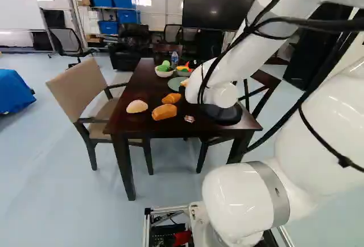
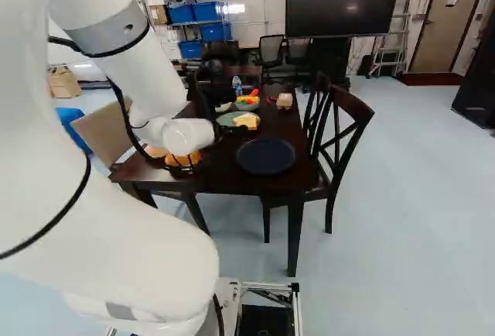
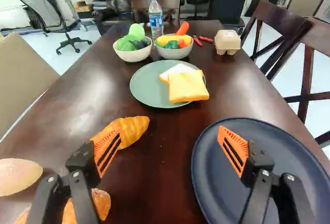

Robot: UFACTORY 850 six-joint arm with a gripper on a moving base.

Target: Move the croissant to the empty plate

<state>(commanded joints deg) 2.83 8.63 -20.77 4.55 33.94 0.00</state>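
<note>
- Two plates lie on the worktop (image 3: 172, 203); taking twelve as straight ahead of our tool (image 3: 171, 141), the green plate (image 3: 147, 87) sits at twelve o'clock, bearing bread slices (image 3: 186, 86), so we judge the dark blue plate (image 3: 232, 182), bare and towards four o'clock, to be the goal.
- Our croissant (image 3: 135, 128) lies on the worktop at about ten o'clock; the tool is open and grips nothing.
- None of the transfer is done: we have the grasp, lift, carry towards four o'clock and release left.
- One finger hides part of the croissant in the wrist view, so we cannot tell whether they touch.
- Near eight o'clock, a brown bread loaf (image 3: 101, 203) is partly covered by the tool and cut off, as is the dark blue plate's near rim.
- We cannot make out the croissant in the right base view, where the arm probably blocks it.
</note>
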